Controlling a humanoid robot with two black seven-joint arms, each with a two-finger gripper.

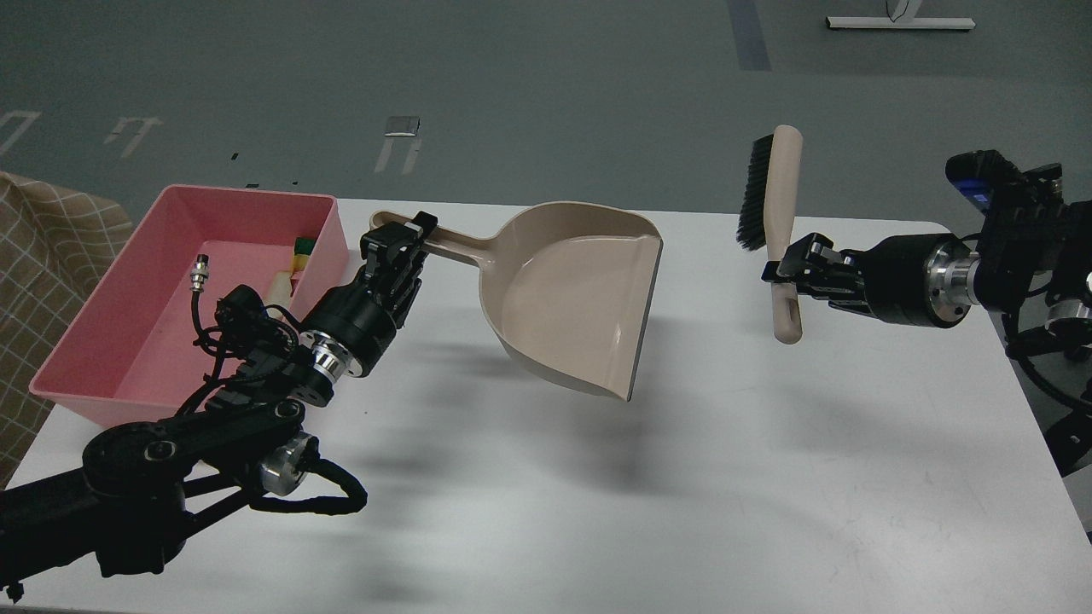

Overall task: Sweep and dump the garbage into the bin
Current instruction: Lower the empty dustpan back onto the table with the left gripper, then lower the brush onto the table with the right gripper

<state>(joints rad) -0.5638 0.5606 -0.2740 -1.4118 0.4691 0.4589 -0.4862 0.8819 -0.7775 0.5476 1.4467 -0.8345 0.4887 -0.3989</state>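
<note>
The pink bin (128, 281) stands at the table's left. Inside it lie the garbage scraps: the yellow sponge piece with green backing (302, 249) near the right wall, and the bread slice (278, 286), mostly hidden behind my left arm. My left gripper (399, 240) is shut on the handle of the beige dustpan (580, 298), held empty above the table's middle, right of the bin. My right gripper (789, 271) is shut on the handle of the beige brush (772, 205), held upright above the table's right side, bristles facing left.
The white table (682, 477) spreads under both arms, with its right edge near my right arm. A checked brown cloth (43, 247) lies left of the bin. Grey floor lies beyond the table's far edge.
</note>
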